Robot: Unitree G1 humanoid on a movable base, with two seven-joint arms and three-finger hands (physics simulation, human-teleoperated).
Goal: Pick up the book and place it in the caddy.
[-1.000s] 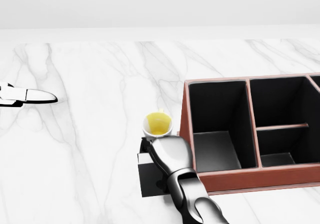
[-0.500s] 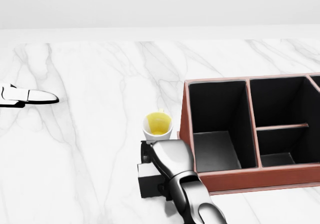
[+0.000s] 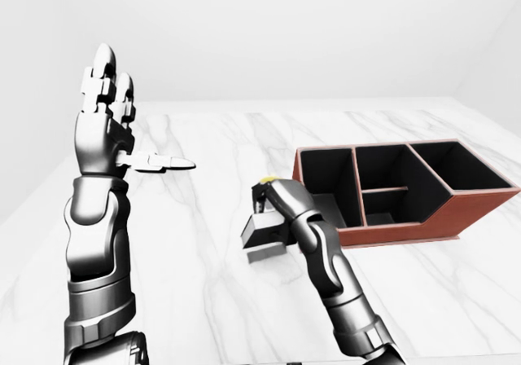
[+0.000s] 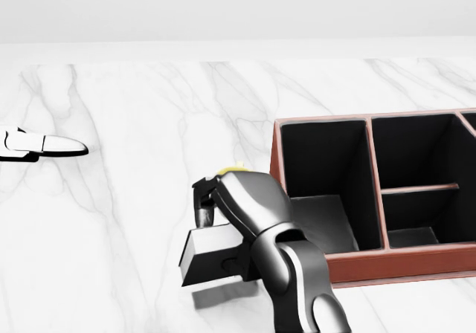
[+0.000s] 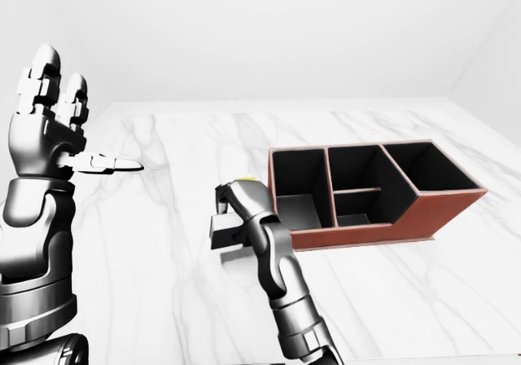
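Book [image 4: 212,253] gripped by the right hand [image 4: 242,207], lifted off the marble.
Caddy [image 4: 387,262] just right (cup mostly hidden); left hand [image 3: 104,116] raised, fingers spread.

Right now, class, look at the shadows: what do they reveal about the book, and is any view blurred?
In the head view, a grey shadow lies on the marble below the book, apart from it, so it is lifted in the right robot hand. No view is blurred; all are crisp renders.

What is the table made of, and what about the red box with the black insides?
The table looks like polished white marble: grey veins run across it. The caddy looks like reddish-brown leather or painted wood outside, with a matte black lining; a render leaves it open.
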